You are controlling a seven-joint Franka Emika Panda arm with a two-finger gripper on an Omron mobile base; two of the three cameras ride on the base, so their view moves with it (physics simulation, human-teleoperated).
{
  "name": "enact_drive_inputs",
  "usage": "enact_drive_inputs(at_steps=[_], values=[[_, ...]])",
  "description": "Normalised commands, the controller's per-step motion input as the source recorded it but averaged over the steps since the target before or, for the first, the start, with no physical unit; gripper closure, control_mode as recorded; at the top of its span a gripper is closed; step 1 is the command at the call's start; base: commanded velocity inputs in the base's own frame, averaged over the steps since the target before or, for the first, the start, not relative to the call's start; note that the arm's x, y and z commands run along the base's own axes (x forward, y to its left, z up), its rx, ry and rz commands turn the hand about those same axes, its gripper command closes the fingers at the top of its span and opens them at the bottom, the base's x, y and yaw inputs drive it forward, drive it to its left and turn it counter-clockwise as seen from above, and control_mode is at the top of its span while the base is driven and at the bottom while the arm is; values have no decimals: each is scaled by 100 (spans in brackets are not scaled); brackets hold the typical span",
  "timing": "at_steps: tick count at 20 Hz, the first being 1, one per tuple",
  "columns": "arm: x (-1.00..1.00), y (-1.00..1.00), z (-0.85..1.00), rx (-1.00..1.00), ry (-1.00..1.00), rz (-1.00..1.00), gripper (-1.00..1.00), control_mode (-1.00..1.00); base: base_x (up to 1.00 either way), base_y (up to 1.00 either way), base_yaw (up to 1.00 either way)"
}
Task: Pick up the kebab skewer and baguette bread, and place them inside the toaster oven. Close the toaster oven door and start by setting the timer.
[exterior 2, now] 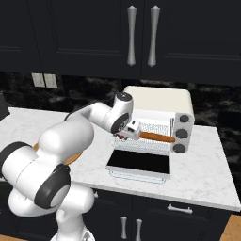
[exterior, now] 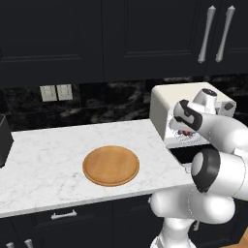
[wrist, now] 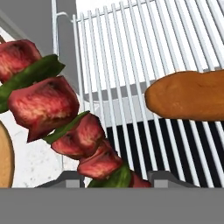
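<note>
Starting at the left, the round wooden board (exterior: 111,165) sat bare on the marble tabletop (exterior: 43,155), which made sense since both food items were already over by the oven. Next along, the gripper (exterior 2: 133,130) was reaching in at the mouth of the toaster oven (exterior 2: 157,101), and it looked like it was carrying the kebab skewer (wrist: 65,131). In the hand view the skewer ran diagonally from upper left down to right between the fingertips (wrist: 65,179), so I'd say the jaws were clenched on it, though the actual contact point was cut off at the bottom so I can't swear to it. The angle was probably just how it got grabbed off the board.

Further right, the baguette bread (exterior 2: 157,137) was already lying on the wire rack (wrist: 131,65), pushed over toward the knob side. My guess is that left the near, left part of the rack free for the skewer, which was hovering over that bit and not yet set down.

The toaster oven door (exterior 2: 140,164) was folded flat down in front, which it had to be for loading. The dark knobs (exterior 2: 183,134) on the right were untouched as far as I could tell, so closing up and setting the timer looked like they were yet to come.
</note>
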Motion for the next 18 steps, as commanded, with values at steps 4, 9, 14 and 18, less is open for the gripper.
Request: enact_drive_inputs(at_steps=[4,9,14,18], values=[[3,0,-7,1,0,0,100,-100,0,0,0],[0,0,-9,1,0,0,-100,-100,0,0,0],[0,-5,-6,2,0,0,-100,-100,0,0,0],[0,-17,-2,3,0,0,-100,-100,0,0,0]])
